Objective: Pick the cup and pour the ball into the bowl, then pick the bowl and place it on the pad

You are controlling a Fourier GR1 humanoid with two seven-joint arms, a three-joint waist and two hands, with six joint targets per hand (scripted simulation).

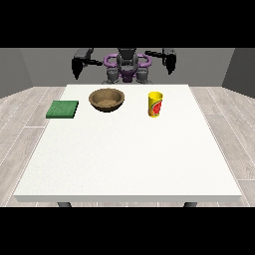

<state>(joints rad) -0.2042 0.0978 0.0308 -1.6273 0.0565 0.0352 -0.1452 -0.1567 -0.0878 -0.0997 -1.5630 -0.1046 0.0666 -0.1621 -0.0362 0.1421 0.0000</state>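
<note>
- You find the yellow cylindrical cup with a red label (155, 104) upright on the large white table (129, 159), well to the right of the round brown wooden bowl (106, 99).
- Judge it light and stiff; take it round the mid-wall.
- The ball inside is hidden; the bowl looks empty.
- The flat green square pad (63, 109) lies left of the bowl.
- Both hands, at the view's left (76, 67) and right (171, 63), hang raised behind the bowl, holding nothing; whether their fingers are apart, you cannot tell.
</note>
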